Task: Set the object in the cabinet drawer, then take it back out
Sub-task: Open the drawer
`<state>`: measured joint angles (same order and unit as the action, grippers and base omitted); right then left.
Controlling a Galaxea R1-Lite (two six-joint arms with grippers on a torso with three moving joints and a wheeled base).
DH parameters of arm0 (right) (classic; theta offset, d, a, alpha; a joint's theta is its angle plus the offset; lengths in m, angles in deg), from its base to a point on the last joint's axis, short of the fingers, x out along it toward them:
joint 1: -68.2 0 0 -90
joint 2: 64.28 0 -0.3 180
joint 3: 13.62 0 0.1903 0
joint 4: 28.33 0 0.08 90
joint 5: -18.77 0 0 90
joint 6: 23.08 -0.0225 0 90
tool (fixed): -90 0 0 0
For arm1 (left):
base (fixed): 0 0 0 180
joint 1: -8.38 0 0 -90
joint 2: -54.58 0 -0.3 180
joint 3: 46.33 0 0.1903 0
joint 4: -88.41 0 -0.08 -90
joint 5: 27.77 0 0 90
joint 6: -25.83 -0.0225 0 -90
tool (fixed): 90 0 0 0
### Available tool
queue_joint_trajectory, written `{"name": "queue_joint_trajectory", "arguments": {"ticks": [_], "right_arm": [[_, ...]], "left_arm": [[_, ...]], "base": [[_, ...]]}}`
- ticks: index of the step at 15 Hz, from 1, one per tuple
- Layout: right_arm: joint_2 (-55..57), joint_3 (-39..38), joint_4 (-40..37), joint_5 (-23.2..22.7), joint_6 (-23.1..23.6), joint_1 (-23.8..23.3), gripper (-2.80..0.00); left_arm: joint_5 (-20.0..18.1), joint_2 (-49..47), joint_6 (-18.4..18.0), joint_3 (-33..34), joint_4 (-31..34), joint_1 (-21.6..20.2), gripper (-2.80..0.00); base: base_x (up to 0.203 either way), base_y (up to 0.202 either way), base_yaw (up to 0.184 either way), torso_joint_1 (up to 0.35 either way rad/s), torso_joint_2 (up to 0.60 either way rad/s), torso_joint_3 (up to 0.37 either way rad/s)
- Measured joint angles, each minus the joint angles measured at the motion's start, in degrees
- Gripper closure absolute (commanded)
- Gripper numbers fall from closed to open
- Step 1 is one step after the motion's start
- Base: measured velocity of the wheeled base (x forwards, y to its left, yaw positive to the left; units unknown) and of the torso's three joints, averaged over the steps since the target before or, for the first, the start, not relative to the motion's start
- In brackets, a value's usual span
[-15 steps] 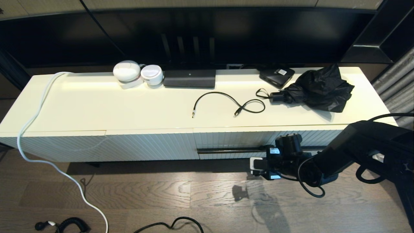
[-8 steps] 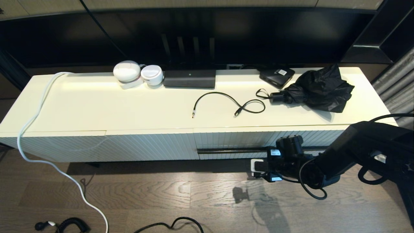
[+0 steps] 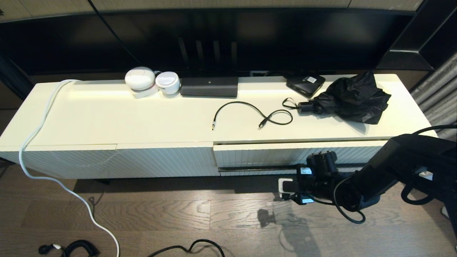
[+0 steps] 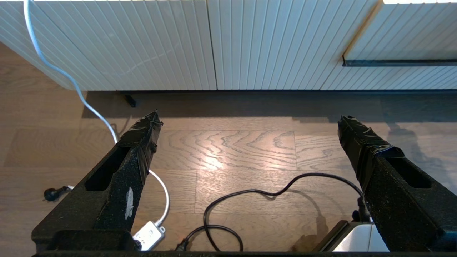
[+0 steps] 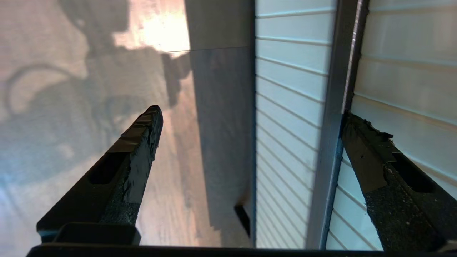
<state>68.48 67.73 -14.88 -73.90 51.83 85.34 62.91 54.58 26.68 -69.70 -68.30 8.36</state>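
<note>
Where drawer (image 3: 285, 155) gapes, right hand (image 5: 250, 142) spread.

Right gripper (image 5: 250, 125) low, jaws spread wide; left gripper (image 4: 246, 125) likewise

The left end effector (image 4: 250, 121) hangs over the wood floor (image 4: 228, 150) with its two black fingers (image 4: 139, 142) spread wide, holding nothing. Beyond the floor stands the ribbed white cabinet (image 4: 178, 43), whose drawer (image 4: 410, 32) with its black handle (image 4: 400, 63) juts slightly forward. A white cable (image 4: 71, 82) trails down the cabinet onto the floor, and a black cable (image 4: 250, 196) loops on the floor between the fingers.
</note>
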Motion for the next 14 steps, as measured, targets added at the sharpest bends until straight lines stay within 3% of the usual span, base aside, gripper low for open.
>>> {"name": "queue_joint_trajectory", "arguments": {"ticks": [8,14], "right_arm": [[-0.74,-3.99,0.28,0.09,0.04,0.05,-2.80],[-8.29,-9.36,-0.43,0.02,-0.11,0.52,-2.80]], "left_arm": [[-0.02,0.00,-0.01,0.00,-0.02,0.02,-2.80],[0.00,0.00,0.01,0.00,0.00,0.02,-2.80]], "base": [[0.000,0.000,0.000,0.000,0.00,0.000],[0.000,0.000,0.000,0.000,0.00,0.000]]}}
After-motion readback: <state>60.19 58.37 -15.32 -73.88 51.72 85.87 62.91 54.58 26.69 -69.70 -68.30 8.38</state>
